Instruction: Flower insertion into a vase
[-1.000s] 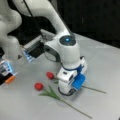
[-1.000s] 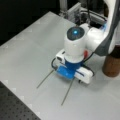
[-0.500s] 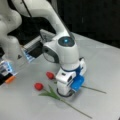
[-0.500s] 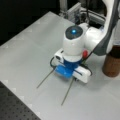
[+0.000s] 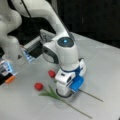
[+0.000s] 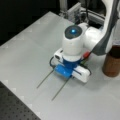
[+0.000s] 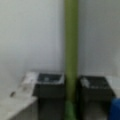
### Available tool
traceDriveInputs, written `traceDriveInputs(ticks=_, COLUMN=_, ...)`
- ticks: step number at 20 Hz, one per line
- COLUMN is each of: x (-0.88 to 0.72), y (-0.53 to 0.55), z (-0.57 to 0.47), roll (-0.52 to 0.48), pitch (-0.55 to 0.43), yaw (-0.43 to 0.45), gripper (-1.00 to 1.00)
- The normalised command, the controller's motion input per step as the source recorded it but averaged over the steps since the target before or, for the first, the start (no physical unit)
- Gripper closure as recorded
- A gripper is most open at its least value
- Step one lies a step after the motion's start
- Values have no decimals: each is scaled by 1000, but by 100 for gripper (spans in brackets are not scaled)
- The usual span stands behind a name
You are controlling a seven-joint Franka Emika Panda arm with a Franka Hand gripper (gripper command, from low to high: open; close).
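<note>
gripper: down at the table (image 5: 22, 105), over the flowers (image 5: 65, 92); in the wrist view its two dark fingers (image 7: 50, 87) sit on either side of a green stem (image 7: 71, 50), close against it; looks closed on the stem, narrow gap
flowers: two, lying flat on the table; red heads (image 5: 38, 86) and (image 5: 51, 73) toward a front view's left, stems running out to the lower right from under the gripper; stem ends (image 6: 45, 78) also stick out below the gripper in a front view
vase: brown cylinder (image 6: 111, 65), upright on the table at a front view's right edge, near the arm, apart from the gripper; nothing seen in it
arm: white, blue light on top (image 6: 73, 31)
</note>
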Motion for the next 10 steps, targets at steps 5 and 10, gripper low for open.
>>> traceDriveInputs(ticks=5, x=99, y=127, z=-309, roll=72, pitch=31, yaw=-99, gripper=100)
traceDriveInputs(ticks=10, x=27, y=76, z=-72, roll=116, pitch=30, yaw=-102, gripper=100)
